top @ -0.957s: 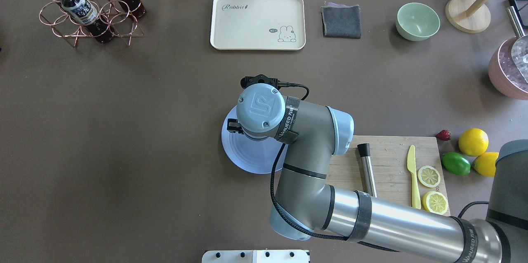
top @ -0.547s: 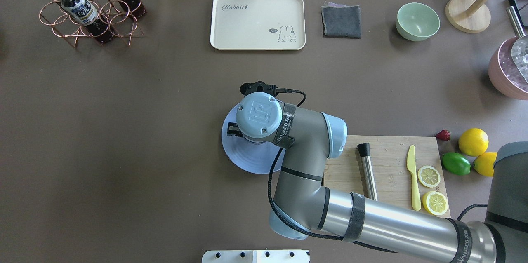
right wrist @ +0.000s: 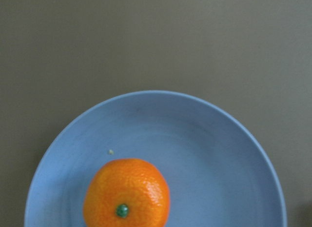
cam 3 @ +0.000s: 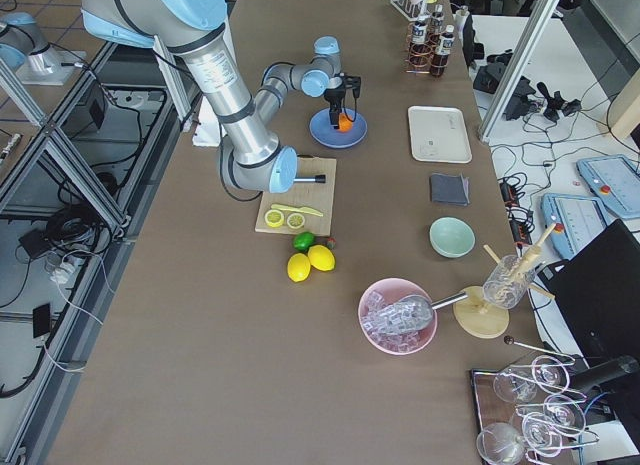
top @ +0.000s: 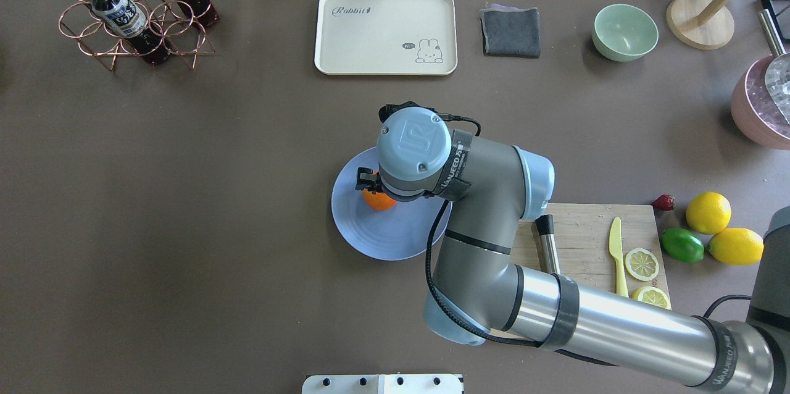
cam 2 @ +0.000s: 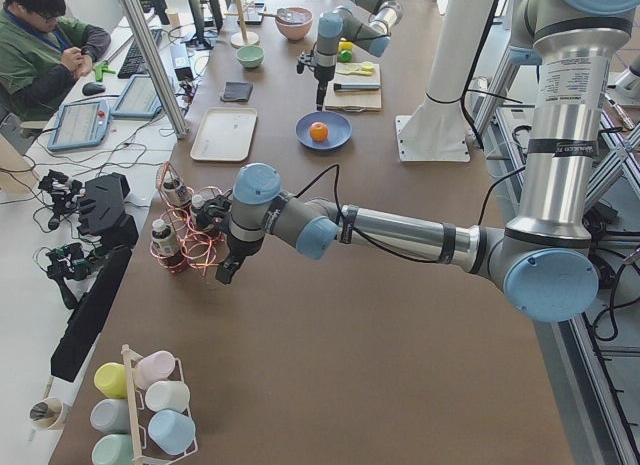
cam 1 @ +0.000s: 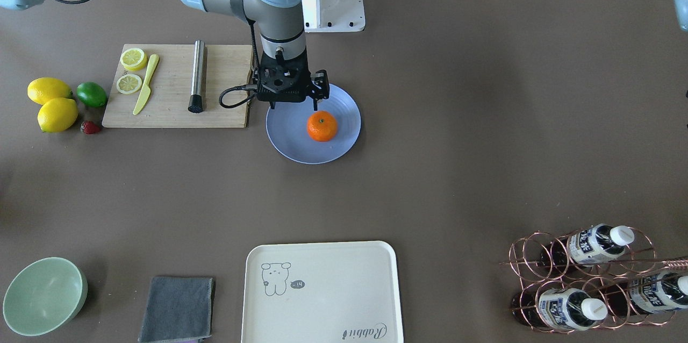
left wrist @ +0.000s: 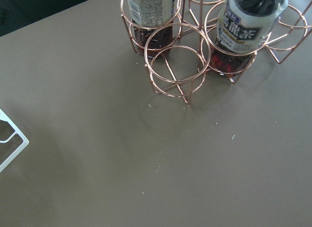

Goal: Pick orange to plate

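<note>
The small bright-orange mandarin-like orange (cam 1: 322, 126) sits loose on the round pale blue plate (cam 1: 290, 145), stem dimple up. Half a second ago my right arm hid it from overhead, and it's since shifted off, so I'd call the drop done. The right fingers (cam 1: 321, 91) are spread, holding nothing, just behind the fruit. The left fingers (cam 2: 224, 273) are over by the copper wire bottle rack (cam 2: 185, 247), holding nothing, and I can't tell whether they're open or closed.
</note>
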